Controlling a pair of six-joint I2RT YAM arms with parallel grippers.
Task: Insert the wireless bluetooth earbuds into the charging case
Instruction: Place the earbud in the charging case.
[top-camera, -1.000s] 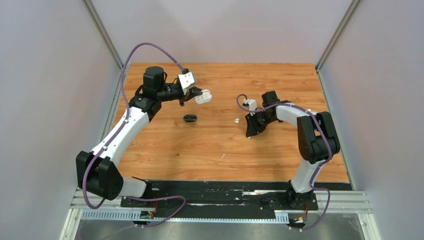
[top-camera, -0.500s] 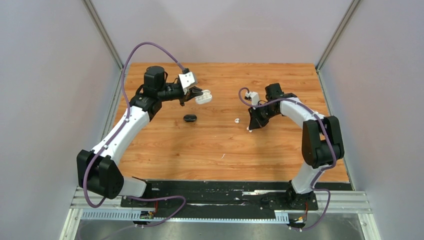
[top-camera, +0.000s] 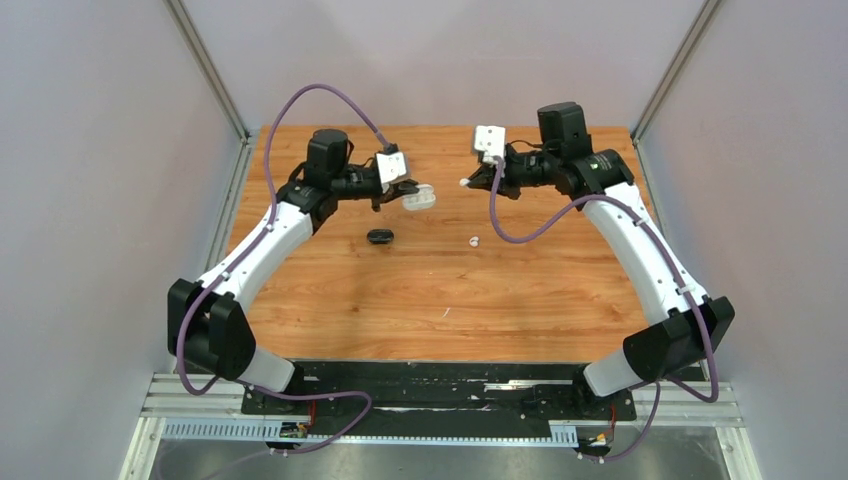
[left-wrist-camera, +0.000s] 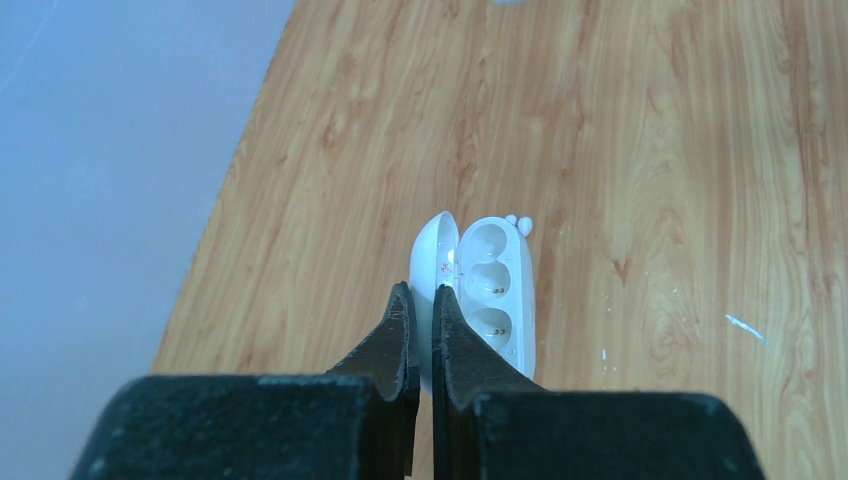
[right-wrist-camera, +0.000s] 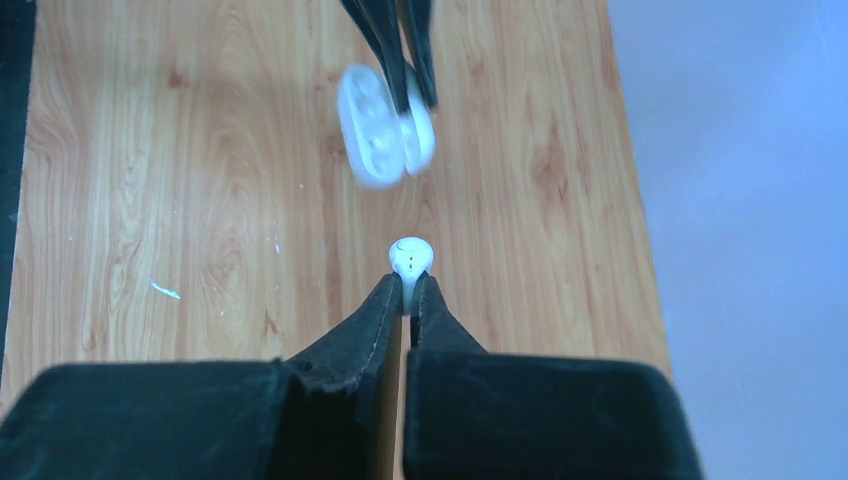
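While L hand (left-wrist-camera: 421, 300) pinches open glossy white pebble case (left-wrist-camera: 497, 290), R hand (right-wrist-camera: 405, 290) clamps rounded white bud (right-wrist-camera: 410, 256), woodgrain tabletop (left-wrist-camera: 650, 150)

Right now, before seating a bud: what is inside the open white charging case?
The white charging case shows only empty wells; its near end hides behind the left gripper.

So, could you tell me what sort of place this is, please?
Likely a robot lab test cell: a left arm and right arm bolted to a rail at a wooden table, boxed in by plain grey panels. One holds a case, the other an earbud.
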